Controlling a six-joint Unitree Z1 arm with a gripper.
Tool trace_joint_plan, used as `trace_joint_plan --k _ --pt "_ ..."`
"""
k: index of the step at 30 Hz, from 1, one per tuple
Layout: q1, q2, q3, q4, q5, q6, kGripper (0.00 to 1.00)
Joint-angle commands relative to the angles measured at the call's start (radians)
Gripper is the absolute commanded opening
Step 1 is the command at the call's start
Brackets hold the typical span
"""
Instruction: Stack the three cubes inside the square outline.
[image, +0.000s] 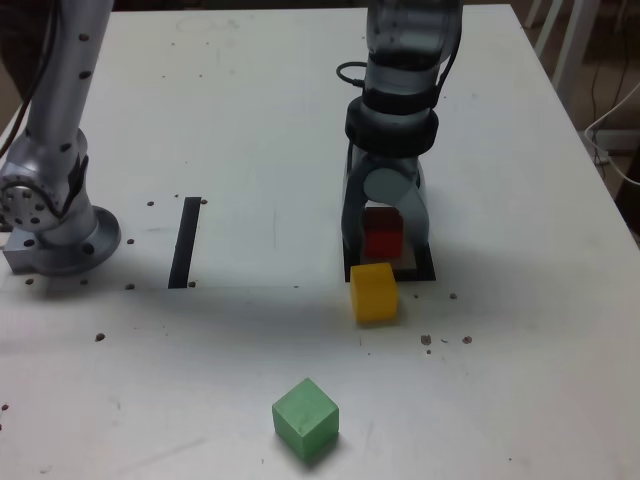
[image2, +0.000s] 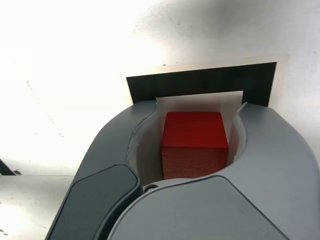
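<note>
Green cube (image: 306, 418), yellow cube (image: 374, 294); red (image2: 194, 142) inside outline (image2: 205, 81)

No writing — none readable anywhere.

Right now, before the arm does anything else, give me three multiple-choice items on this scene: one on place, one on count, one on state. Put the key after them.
1. Which cube is inside the square outline?
A. Green
B. Red
C. Yellow

2. How many cubes show in the exterior view?
A. Two
B. Four
C. Three

3. How do the cubes stand?
A. None stacked
B. Two stacked
C. All three stacked

Key:
1. B: the wrist view shows the red cube on the white centre of the square outline.
2. C: red, plus the yellow cube and the green cube.
3. A: nothing lies on the red cube's top, and yellow and green each sit apart, bare on top.
</note>
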Motion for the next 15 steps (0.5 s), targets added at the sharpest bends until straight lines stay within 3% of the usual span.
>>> trace_joint_plan --k 1,4,15 --pt "-0.001 0.006 0.005 -0.005 0.003 0.003 0.95" --pt "-0.001 0.004 0.008 -0.005 0.006 0.003 0.99" --pt "-0.001 -0.079 0.044 0.007 0.039 -0.007 0.99"
